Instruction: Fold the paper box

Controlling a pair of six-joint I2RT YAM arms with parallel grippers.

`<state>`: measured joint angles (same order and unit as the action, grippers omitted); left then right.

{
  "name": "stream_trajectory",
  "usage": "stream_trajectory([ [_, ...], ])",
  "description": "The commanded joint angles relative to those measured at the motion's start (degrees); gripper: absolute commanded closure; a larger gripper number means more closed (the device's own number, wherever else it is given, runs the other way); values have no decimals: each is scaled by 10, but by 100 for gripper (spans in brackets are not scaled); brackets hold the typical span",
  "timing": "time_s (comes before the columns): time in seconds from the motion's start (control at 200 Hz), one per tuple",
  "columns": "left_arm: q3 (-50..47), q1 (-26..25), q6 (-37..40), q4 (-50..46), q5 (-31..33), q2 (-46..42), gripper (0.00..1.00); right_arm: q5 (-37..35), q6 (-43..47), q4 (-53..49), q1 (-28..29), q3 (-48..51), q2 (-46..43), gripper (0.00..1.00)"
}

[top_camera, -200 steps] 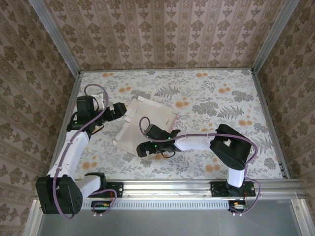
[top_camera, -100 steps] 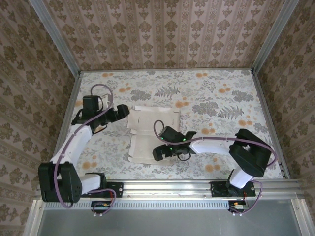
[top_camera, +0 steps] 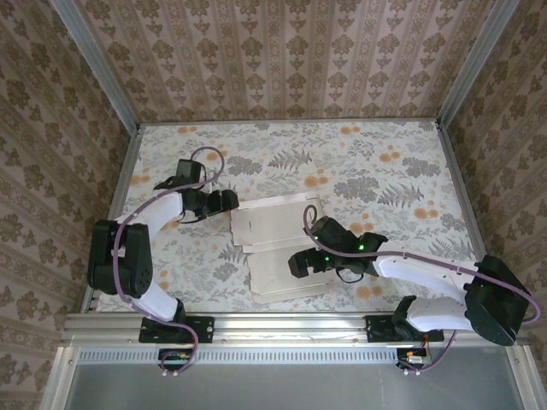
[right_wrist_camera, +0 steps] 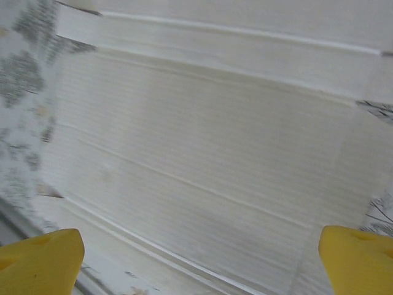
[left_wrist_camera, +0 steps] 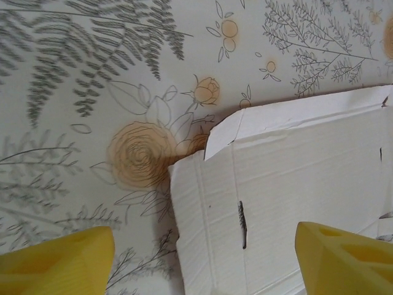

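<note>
step: first fold, none made yet | right gripper [top_camera: 297,264]: jaws wide, empty, over lower panel | thin pale creased-card paper box [top_camera: 272,224]: flat, inner side up, frame centre | left gripper [top_camera: 231,202]: jaws wide, empty, straddling box's upper-left corner | next: likely close on an edge flap, raise along its crease

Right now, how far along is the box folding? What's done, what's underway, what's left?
Done: nothing folded that I can see. The paper box lies flat on the table, pale inner side up, creases showing.
In hand: the left gripper is open at the box's far left corner flap, and the right gripper is open over the near panel. Neither is gripping.
Left: essentially all the folding and tab tucking.
</note>
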<state>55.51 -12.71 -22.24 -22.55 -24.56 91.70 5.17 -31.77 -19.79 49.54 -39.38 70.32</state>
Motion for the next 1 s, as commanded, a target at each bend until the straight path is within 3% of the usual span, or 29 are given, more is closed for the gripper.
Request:
stream_trajectory([
  [0.0,22,-13,12,0,-14,15,23,48,-15,50,0,-1,2,1],
  [0.185,33,-22,23,-27,36,28,24,73,-39,109,20,22,35,1],
  [0.34,50,-36,84,-66,48,45,26,61,-50,124,37,31,58,1],
  [0.395,66,-37,86,-99,57,59,31,57,-53,130,41,34,66,1],
  [0.425,67,-36,84,-102,60,63,38,56,-53,132,43,35,70,2],
  [0.995,151,-13,119,-203,-9,145,50,60,-56,173,52,47,144,3],
])
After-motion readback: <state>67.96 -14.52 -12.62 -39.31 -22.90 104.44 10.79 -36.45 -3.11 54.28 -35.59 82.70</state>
